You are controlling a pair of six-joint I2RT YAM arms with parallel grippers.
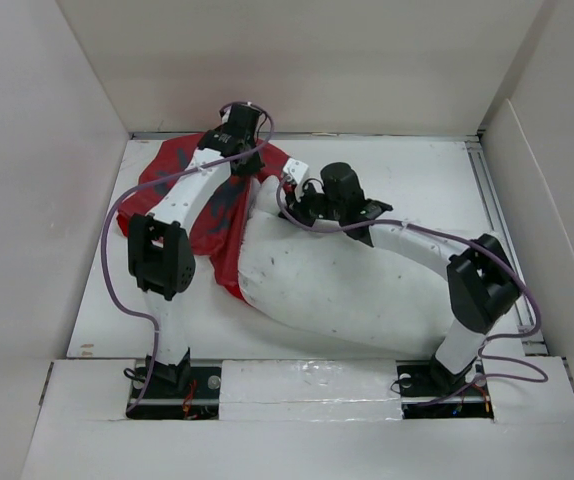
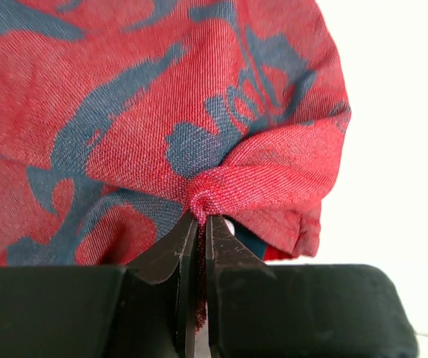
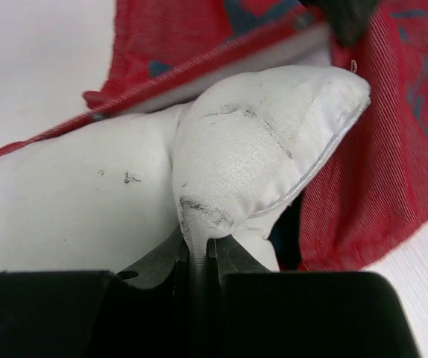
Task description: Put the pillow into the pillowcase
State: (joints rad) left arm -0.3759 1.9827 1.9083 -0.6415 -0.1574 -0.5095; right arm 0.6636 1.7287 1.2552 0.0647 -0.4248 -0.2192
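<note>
Top view: the pillow (image 1: 337, 280) is seen lying across the middle of the table (image 1: 417, 170), its long axis running from about 11 o'clock to 4 o'clock. The bulk of it is bare white with small dark specks and sits outside the pillowcase (image 1: 172, 170).

The pillowcase is bunched at about 11 o'clock from the table centre, against the far edge. Its duller red face with grey-blue marks is turned upward. A red strip is seen along the pillow's 9 o'clock edge, running down to about 7 o'clock. The pillow's 11 o'clock end is overlapped by the red cloth. How far it reaches inside cannot be told.

Left arm (image 1: 182, 205): extended toward 12 o'clock over the pillowcase. In the left wrist view the left jaws are pressed together, with a gathered knot of the pillowcase (image 2: 124, 112) pinched between the tips. The cloth fans out above the pinch.

Right arm (image 1: 437, 250): reaching toward 10 o'clock across the pillow's far side. In the right wrist view the right jaws are nearly closed on a thin fold at a corner of the pillow (image 3: 259, 149). The corner is pulled up into a peak with a visible seam and grey smudges. Red pillowcase cloth (image 3: 393, 149) is noted at 12 and 3 o'clock of that corner, close around it.
</note>
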